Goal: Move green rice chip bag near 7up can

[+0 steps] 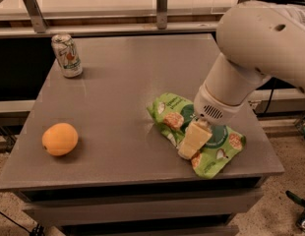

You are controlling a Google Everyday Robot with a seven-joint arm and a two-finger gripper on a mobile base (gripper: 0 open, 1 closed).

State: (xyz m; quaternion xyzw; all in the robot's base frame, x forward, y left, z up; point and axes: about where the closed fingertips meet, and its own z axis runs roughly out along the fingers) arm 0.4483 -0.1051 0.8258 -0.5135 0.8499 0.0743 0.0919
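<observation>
The green rice chip bag lies flat on the grey table at its right front part, with a dark-green label and tan chip pictures. The 7up can stands upright at the table's far left corner, well away from the bag. My gripper hangs from the big white arm and is down on the middle of the bag, covering part of its label.
A round orange fruit sits near the table's front left edge. A metal rail with posts runs behind the table. The floor shows at the right, past the table's right edge.
</observation>
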